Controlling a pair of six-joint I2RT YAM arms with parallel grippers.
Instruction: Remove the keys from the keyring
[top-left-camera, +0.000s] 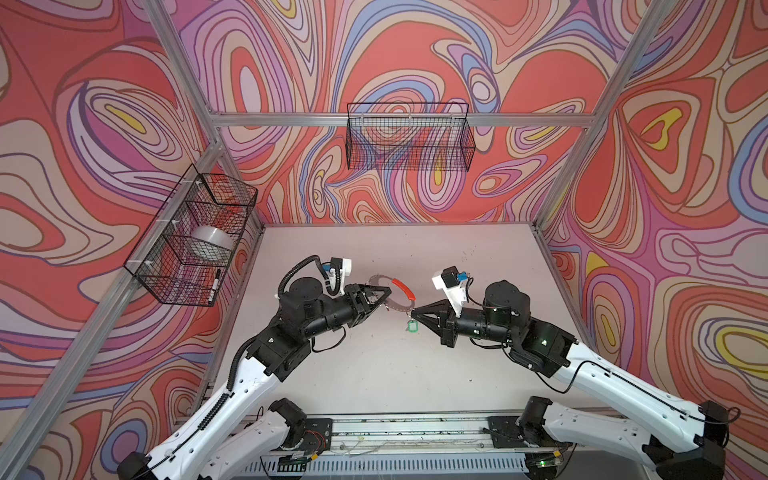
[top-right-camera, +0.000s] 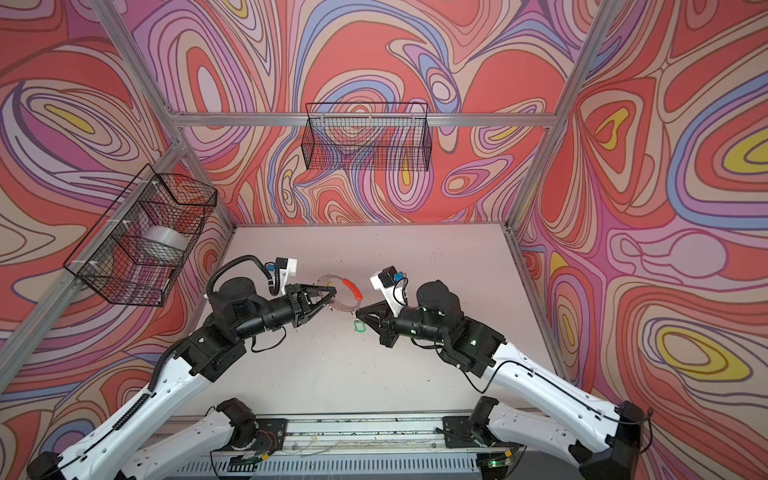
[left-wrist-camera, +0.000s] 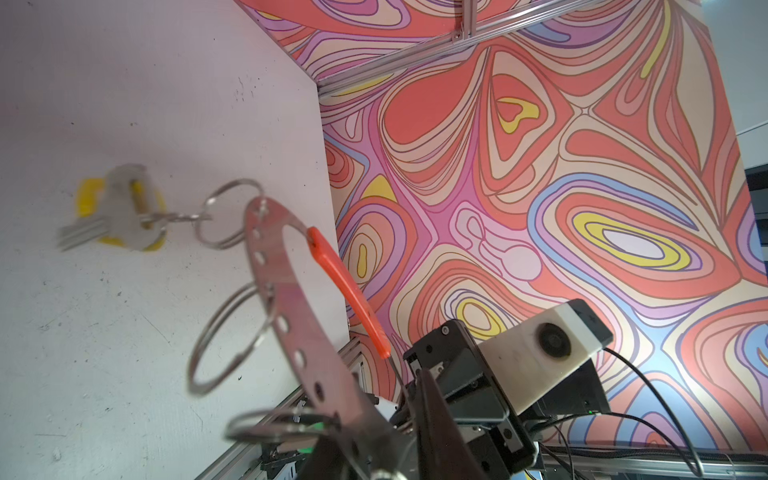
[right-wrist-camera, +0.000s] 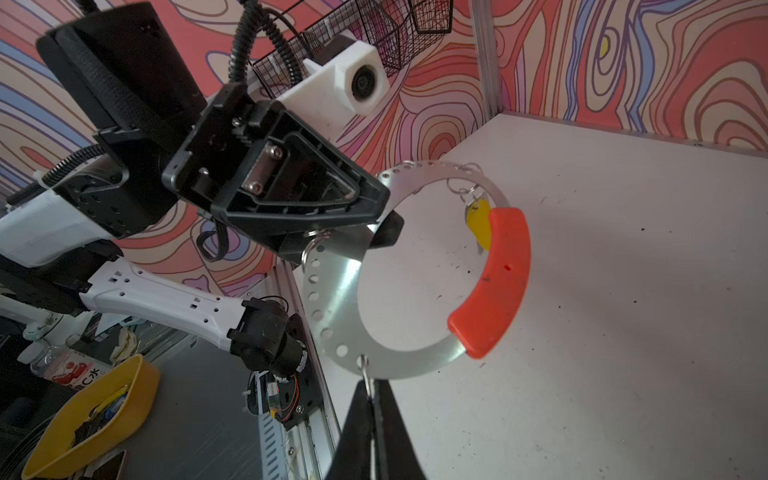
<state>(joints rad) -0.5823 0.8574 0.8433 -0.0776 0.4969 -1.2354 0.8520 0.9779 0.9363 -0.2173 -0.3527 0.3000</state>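
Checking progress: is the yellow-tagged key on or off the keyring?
On: the yellow-tagged key dangles from small split rings threaded through a hole in the keyring.

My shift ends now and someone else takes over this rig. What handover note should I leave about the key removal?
Left gripper: jaws astride the keyring at its grey edge; whether it grips firmly is unclear.
Right gripper: shut on a small split ring at the keyring's edge.
Keyring is up in the air between both grippers.
Yellow-tagged key hangs from small rings near the red segment; green-tagged key dangles below the right gripper.
Done: no key visibly off yet.
Left: free both keys.
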